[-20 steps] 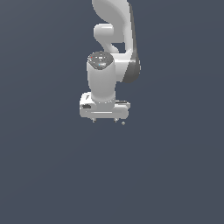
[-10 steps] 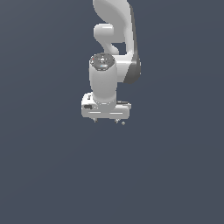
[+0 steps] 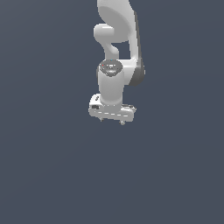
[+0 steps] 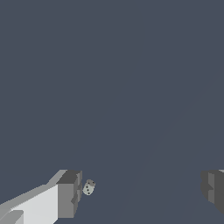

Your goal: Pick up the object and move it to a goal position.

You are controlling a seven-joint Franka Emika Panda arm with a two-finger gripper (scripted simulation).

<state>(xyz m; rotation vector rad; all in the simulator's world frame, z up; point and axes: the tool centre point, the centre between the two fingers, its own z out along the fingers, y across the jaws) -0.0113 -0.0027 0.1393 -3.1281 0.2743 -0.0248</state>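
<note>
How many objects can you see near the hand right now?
1. The object shows in the wrist view, just beside one finger of the open hand, inside the gap. In the exterior view it's a speck under the hand. Others may be hidden.

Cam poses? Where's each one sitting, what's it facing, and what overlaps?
Exterior view: off the arm, faces the arm and open gripper hanging over a plain grey ground.
Wrist view: on the wrist, looks past the two fingers at the ground; object sits just beside one finger.
Shared: the gripper fingers and grey ground; the object reads clearly only in the wrist view.
</note>
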